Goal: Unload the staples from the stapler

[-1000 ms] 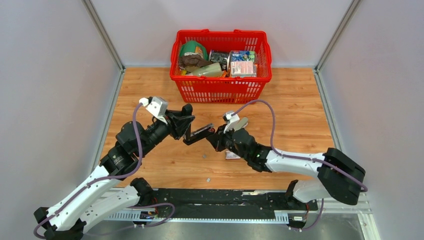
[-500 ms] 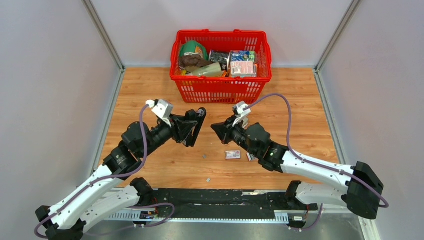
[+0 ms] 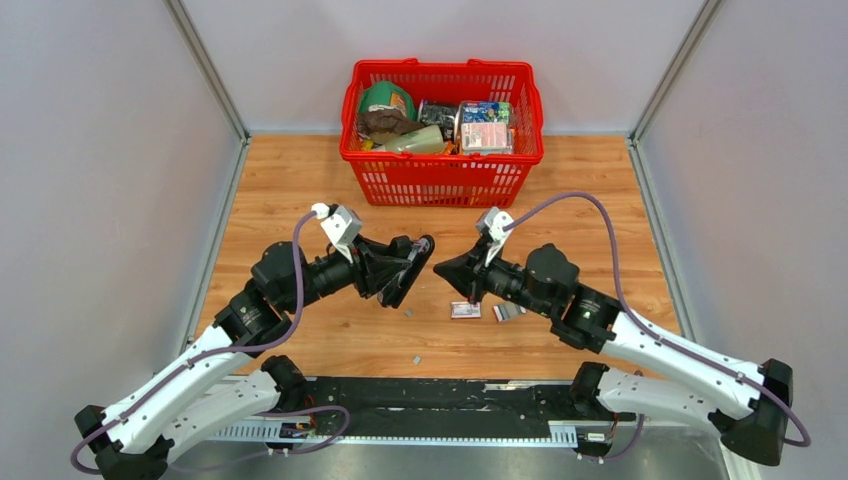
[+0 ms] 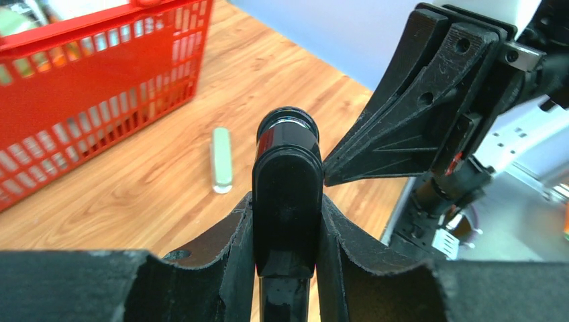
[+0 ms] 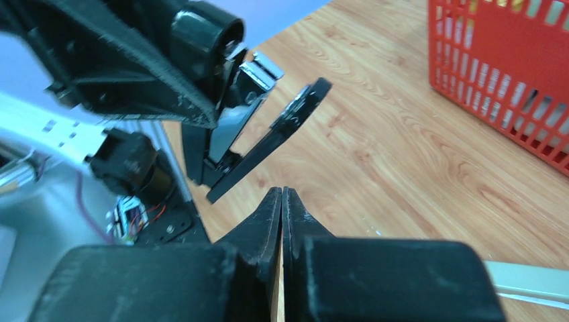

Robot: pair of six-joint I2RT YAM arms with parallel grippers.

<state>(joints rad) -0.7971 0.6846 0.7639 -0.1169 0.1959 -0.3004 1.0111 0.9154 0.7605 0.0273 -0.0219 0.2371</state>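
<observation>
Inspecting the top view, the wooden table [image 3: 600, 230] is walled along the left, right and upper edges of the frame. The red basket [image 3: 440, 182] sits at upper centre against the far wall. Bare boards lie open at frame left and frame right.

The left gripper [image 3: 398, 272] is clamped on the stapler [image 3: 422, 250] at frame centre. Its fingers [image 4: 231, 248] press both sides of the black body. The right wrist view shows the stapler hinged apart, with bright metal exposed near its top.

The right gripper [image 3: 438, 268] is pinched fully together on nothing. Its tip is just beside the stapler, with a narrow gap visible. A small flat box [image 3: 465, 310] lies on the table below the right gripper.
</observation>
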